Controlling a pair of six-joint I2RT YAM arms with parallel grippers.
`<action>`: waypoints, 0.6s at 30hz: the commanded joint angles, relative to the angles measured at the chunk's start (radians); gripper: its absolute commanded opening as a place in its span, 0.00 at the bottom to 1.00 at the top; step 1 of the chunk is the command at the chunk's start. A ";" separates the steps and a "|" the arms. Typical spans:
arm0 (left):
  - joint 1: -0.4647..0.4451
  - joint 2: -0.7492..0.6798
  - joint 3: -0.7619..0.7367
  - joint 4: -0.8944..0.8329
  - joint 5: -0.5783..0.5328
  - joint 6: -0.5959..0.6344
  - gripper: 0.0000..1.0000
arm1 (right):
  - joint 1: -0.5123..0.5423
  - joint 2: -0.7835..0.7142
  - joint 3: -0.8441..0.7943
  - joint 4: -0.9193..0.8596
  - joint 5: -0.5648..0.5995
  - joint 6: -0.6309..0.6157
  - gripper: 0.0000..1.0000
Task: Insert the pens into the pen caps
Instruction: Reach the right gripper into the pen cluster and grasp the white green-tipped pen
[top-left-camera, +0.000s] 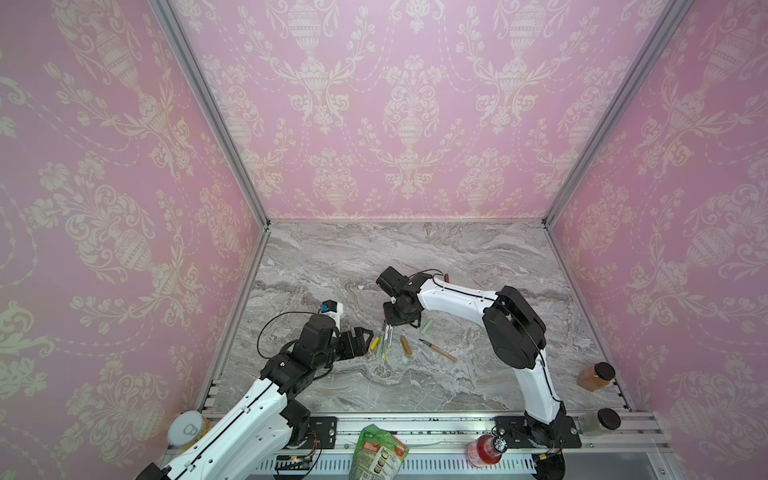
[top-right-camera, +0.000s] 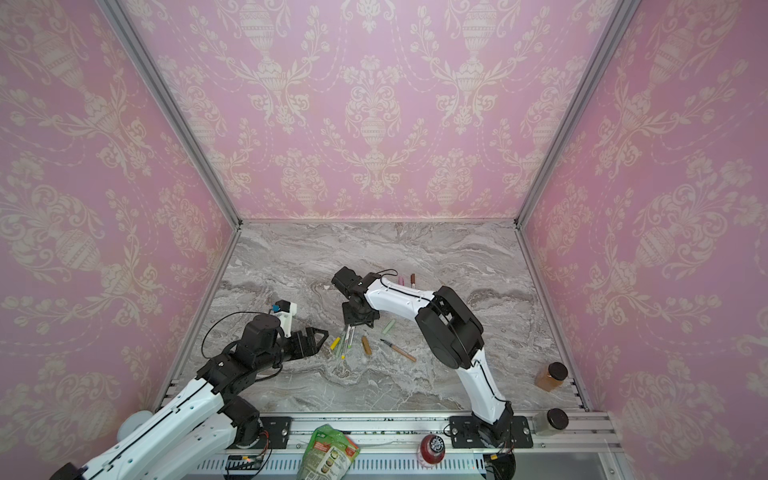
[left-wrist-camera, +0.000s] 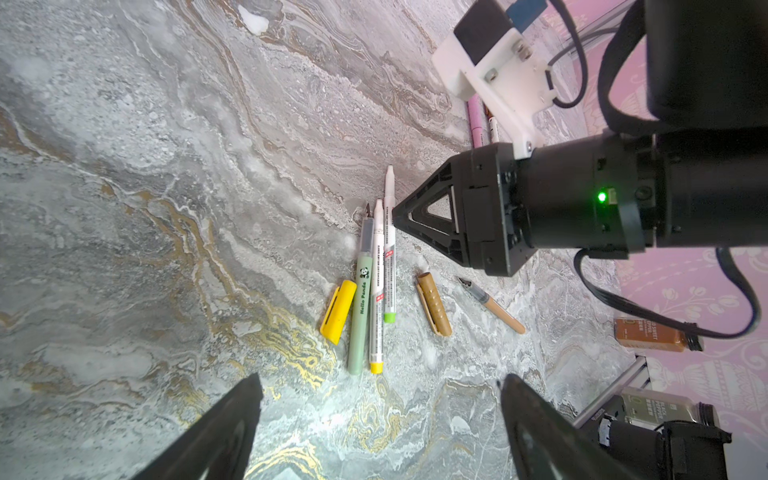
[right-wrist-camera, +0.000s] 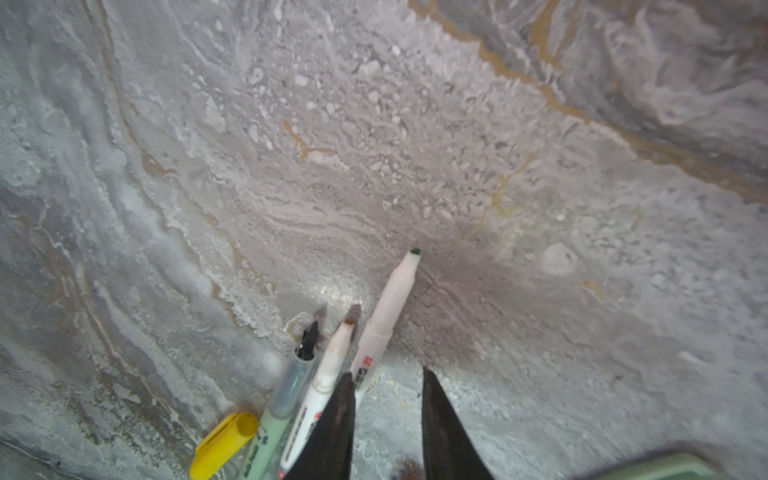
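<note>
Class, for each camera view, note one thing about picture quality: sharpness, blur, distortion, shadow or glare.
In both top views the wide lens splays the walls, light even. Left wrist view: pens sharp, the near fingers blurred. Right wrist view: soft throughout, a glare patch on the table, dark shadow beside the white pen.

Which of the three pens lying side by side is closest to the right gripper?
The white pen with the lime green end, outermost of the trio, right by the right gripper. The yellow-ended white pen and pale green pen lie beyond it.
</note>
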 joint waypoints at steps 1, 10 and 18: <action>0.006 -0.033 -0.025 0.005 0.013 -0.007 0.94 | -0.001 0.028 0.056 -0.048 0.047 0.015 0.30; 0.006 -0.134 -0.040 -0.063 0.013 -0.009 0.95 | -0.002 0.067 0.065 -0.053 0.073 0.024 0.29; 0.006 -0.121 -0.039 -0.058 0.035 -0.002 0.95 | -0.002 0.081 0.044 -0.065 0.136 0.006 0.24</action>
